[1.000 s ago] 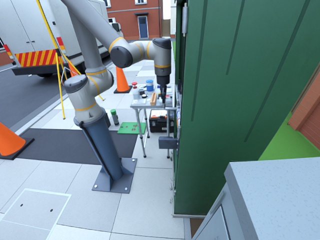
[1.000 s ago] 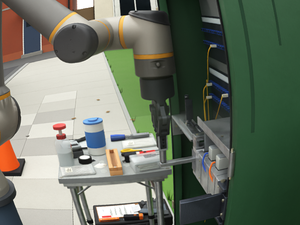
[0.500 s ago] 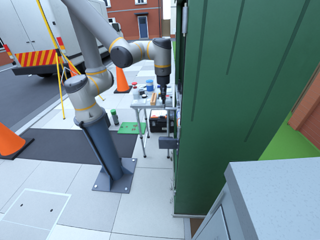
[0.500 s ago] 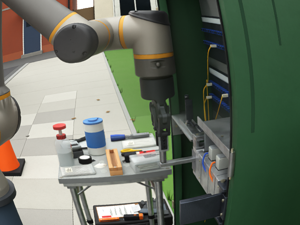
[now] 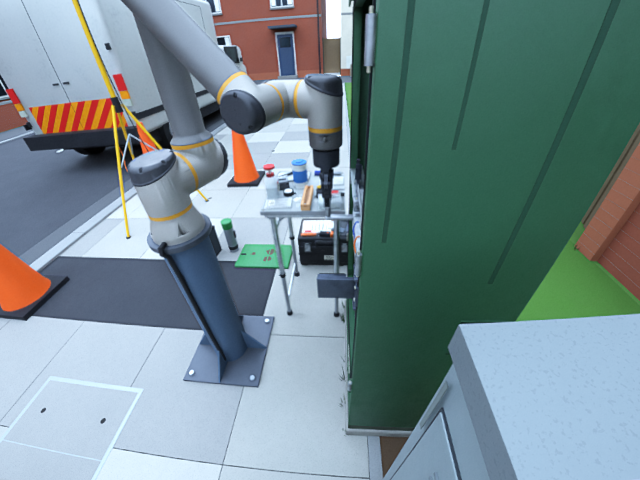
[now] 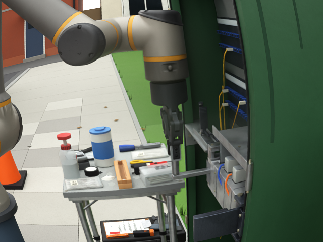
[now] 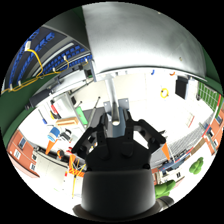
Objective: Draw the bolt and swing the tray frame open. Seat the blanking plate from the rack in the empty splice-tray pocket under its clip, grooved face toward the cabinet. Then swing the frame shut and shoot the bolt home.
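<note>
The grey handle post of the tray frame stands up from a thin bar that juts out of the open green cabinet, and its top lies between my fingers. My gripper points straight down over that post and is open, holding nothing. The frame carries splice trays with blue and orange fibre loops. A dark upright bolt handle sits on the grey ledge behind. The blanking plate's wooden rack rests on the folding table to my left.
The folding table's right edge lies just under my gripper, crowded with a blue-lidded canister, a red-capped bottle, a screwdriver and boxes. The green cabinet door stands to the right. A toolbox lies under the table.
</note>
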Controlling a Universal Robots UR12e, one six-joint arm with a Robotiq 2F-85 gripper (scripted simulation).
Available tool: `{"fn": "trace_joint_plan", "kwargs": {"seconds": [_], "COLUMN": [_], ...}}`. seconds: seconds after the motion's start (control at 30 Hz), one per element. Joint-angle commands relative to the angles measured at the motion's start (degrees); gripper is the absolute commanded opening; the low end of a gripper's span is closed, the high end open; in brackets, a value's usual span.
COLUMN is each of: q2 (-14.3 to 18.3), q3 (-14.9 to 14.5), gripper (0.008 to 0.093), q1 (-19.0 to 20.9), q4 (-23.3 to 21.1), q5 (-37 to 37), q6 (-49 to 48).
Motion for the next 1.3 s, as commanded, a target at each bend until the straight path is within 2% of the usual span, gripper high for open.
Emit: {"fn": "trace_joint_plan", "kwargs": {"seconds": [0.0, 0.6, 1.27], "q2": [-0.3, -7.0, -7.4], "q3": [-0.2, -5.8, -6.2], "gripper": [0.044, 0.044, 0.044], "q1": [0.0, 0.0, 0.0], "q4": [0.4, 12.7, 13.5], "q5": [0.0, 0.0, 0.0], "q6": [0.0, 0.0, 0.0]}}
